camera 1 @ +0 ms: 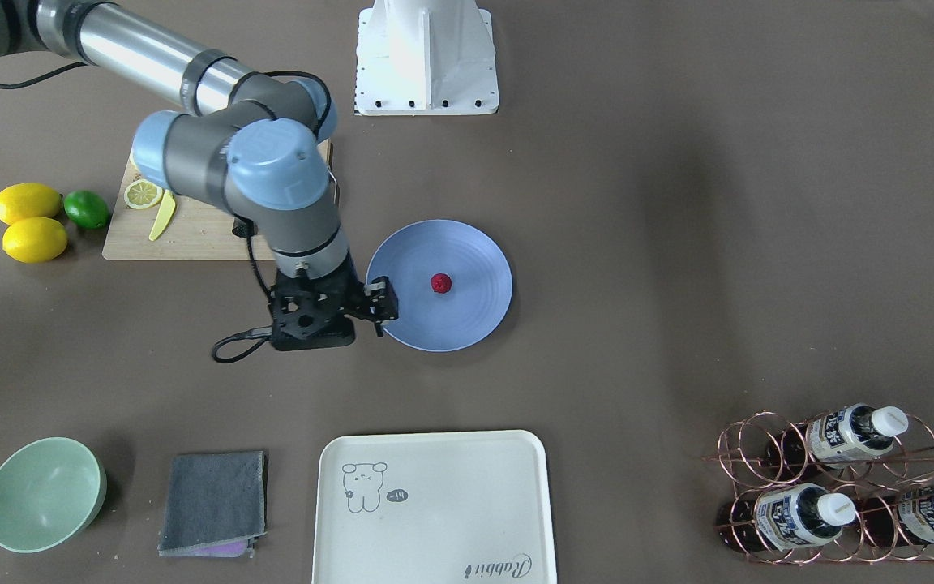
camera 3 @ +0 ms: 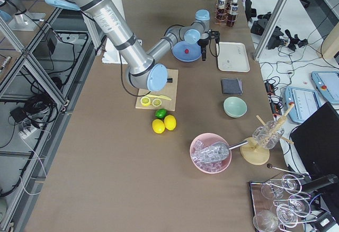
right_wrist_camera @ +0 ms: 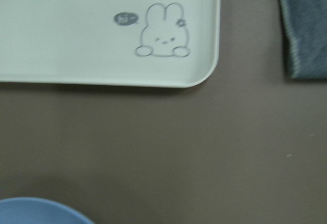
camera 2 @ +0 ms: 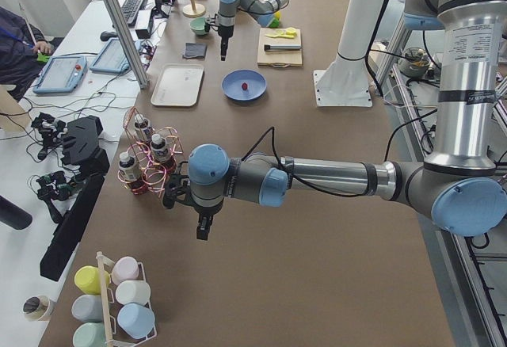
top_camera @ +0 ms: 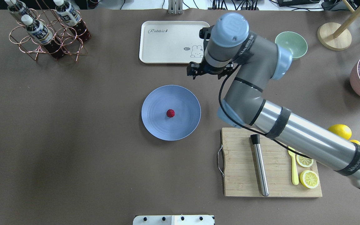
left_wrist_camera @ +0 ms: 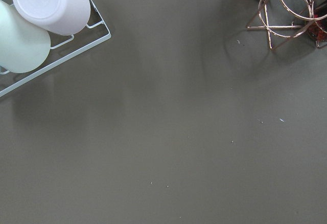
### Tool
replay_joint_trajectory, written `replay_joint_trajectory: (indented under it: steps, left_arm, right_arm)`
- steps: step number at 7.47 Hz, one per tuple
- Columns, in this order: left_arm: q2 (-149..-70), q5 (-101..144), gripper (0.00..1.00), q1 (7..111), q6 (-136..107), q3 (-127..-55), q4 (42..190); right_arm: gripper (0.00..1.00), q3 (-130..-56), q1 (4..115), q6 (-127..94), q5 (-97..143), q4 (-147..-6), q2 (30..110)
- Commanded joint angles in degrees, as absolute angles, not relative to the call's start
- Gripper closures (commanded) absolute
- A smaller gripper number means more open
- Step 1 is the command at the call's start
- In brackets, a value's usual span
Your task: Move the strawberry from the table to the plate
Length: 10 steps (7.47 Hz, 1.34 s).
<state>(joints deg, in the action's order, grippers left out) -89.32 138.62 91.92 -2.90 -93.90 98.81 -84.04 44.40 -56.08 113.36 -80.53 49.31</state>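
The small red strawberry (camera 1: 441, 282) (top_camera: 170, 113) lies loose near the middle of the round blue plate (camera 1: 471, 328) (top_camera: 184, 125), which rests on the grey-brown table (camera 1: 637, 243). My right gripper (camera 1: 380, 304) hangs just off the plate's rim on the side towards the tray and cloth, a hand's width from the berry. Its fingers look open with nothing between them. The right wrist view shows only a sliver of the plate (right_wrist_camera: 36, 211) and no fingers. My left gripper (camera 2: 203, 230) points down over bare table far from the plate; I cannot tell if it is open or shut.
A cream tray (camera 1: 434, 503) lies just past the plate, with a grey cloth (camera 1: 214, 501) and a green bowl (camera 1: 41, 495) beside it. The wooden cutting board (top_camera: 245, 175), lemons (camera 1: 29, 219) and a lime flank the right arm. A copper bottle rack (top_camera: 45, 34) stands at the far left.
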Motion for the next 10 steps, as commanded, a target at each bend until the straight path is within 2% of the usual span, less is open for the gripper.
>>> replay_joint_trajectory:
  steps: [1, 3, 7, 10]
  left_arm:
    - [-89.21, 138.6, 0.02, 92.02, -2.9, -93.96, 98.88]
    - [-89.21, 138.69, 0.02, 92.02, -2.9, -94.04, 98.79]
    - [-88.6, 139.13, 0.02, 92.11, -2.81, -93.87, 99.05]
    - [-86.13, 138.26, 0.02, 92.11, -2.19, -93.26, 101.61]
  right_arm:
    - [0.0, -90.15, 57.6, -39.36, 122.49, -80.6, 60.42]
    - [0.0, -90.7, 68.41, -23.03, 128.81, -80.68, 69.04]
    - [0.0, -89.91, 88.02, 11.11, 132.27, -89.54, 81.89]
    - [0.0, -89.74, 89.82, 13.97, 131.48, -90.09, 86.57]
